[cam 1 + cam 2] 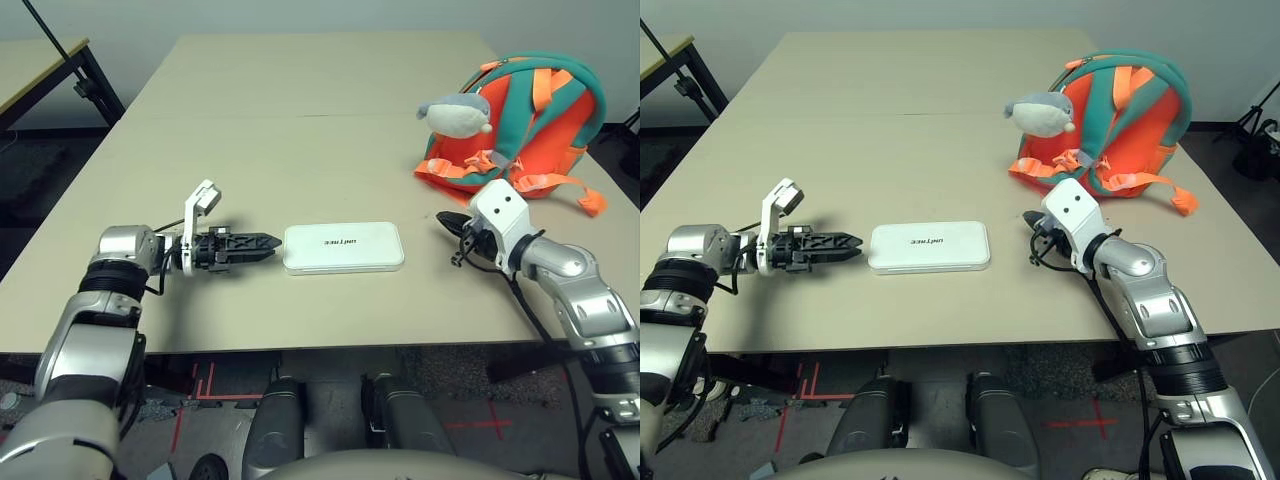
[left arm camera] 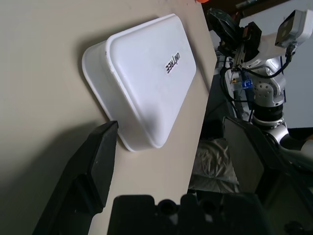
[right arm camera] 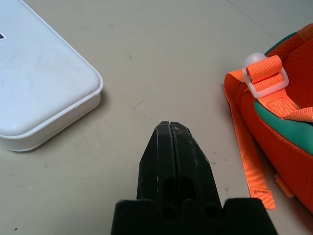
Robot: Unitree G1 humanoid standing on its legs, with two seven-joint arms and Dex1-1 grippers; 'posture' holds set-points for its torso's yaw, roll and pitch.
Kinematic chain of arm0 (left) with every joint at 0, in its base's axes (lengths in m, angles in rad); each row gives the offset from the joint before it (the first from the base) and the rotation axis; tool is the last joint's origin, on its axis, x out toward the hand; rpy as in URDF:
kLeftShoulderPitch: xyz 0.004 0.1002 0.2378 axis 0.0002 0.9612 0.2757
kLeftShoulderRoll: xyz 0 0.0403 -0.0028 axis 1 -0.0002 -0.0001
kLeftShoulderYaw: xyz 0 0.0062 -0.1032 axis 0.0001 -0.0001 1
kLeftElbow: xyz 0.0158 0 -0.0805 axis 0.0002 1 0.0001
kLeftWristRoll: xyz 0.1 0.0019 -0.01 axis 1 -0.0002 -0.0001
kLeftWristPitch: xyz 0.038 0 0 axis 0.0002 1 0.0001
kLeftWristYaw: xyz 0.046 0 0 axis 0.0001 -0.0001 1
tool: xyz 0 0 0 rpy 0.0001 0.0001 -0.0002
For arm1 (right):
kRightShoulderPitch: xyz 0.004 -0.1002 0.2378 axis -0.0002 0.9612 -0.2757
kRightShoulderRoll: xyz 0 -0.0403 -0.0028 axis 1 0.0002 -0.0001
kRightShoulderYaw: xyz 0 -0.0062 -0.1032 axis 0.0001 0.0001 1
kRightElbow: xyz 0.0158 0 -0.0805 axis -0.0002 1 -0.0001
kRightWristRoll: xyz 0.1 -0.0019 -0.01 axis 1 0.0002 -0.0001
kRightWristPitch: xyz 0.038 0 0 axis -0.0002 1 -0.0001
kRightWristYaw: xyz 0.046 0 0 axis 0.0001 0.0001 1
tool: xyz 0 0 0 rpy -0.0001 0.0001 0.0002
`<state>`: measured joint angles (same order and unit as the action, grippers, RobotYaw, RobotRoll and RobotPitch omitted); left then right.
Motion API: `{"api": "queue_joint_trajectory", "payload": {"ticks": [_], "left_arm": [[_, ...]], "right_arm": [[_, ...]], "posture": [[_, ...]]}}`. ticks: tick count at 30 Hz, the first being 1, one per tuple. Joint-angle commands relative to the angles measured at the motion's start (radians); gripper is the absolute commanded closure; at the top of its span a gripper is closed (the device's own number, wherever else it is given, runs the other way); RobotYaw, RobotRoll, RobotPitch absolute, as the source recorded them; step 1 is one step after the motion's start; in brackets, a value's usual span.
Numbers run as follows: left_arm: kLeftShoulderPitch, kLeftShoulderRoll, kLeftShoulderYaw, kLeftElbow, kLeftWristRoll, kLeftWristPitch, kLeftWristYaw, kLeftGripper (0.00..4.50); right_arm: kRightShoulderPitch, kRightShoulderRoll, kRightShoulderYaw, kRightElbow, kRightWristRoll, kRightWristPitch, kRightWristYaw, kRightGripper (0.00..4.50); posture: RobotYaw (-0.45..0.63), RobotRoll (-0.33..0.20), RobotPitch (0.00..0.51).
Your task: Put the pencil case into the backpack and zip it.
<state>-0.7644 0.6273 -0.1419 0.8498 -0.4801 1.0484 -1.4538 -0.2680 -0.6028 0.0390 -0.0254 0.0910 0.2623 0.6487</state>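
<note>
The white pencil case [image 1: 343, 247] lies flat near the table's front edge, its dark lettering facing up. Just to its left my left gripper [image 1: 276, 243] points at its short end. The left wrist view shows the fingers [image 2: 100, 159] standing wide apart, open, with the near corner of the case [image 2: 142, 83] just ahead of the gap. The orange and teal backpack [image 1: 530, 110] stands at the back right with a grey plush toy [image 1: 458, 112] on it. My right gripper [image 3: 168, 128] is shut and empty, low over the table between the case [image 3: 39, 93] and the backpack's orange strap [image 3: 247, 147].
The beige table [image 1: 300, 120] stretches far back with open surface behind the case. Its front edge runs nearer to me than both grippers. A second table [image 1: 35, 62] with a black frame stands at the far left.
</note>
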Motion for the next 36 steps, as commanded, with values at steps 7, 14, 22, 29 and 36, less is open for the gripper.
{"api": "queue_joint_trajectory", "payload": {"ticks": [7, 14, 22, 29, 36], "left_arm": [[-0.038, -0.037, -0.018, 0.114, 0.108, -0.081, -0.017, 0.18], [-0.043, -0.027, -0.002, 0.158, 0.152, -0.114, -0.026, 0.18], [-0.048, -0.011, 0.012, 0.174, 0.171, -0.121, -0.033, 0.18], [-0.054, -0.001, 0.021, 0.174, 0.175, -0.115, -0.035, 0.18], [-0.054, -0.006, 0.03, 0.177, 0.183, -0.117, -0.028, 0.18]], "right_arm": [[-0.008, -0.006, 0.036, 0.049, -0.063, -0.036, 0.009, 4.5], [-0.005, -0.005, 0.064, 0.069, -0.097, -0.047, 0.023, 4.5], [0.002, -0.002, 0.134, 0.067, -0.139, -0.047, 0.066, 4.5], [-0.033, 0.016, 0.196, 0.064, -0.172, -0.051, 0.094, 4.5], [-0.081, 0.041, 0.258, 0.098, -0.211, -0.067, 0.116, 4.5]], "posture": [[0.02, 0.0, 0.063], [0.03, 0.0, 0.071], [0.04, 0.0, 0.076], [0.04, 0.0, 0.074], [0.05, 0.0, 0.073]]}}
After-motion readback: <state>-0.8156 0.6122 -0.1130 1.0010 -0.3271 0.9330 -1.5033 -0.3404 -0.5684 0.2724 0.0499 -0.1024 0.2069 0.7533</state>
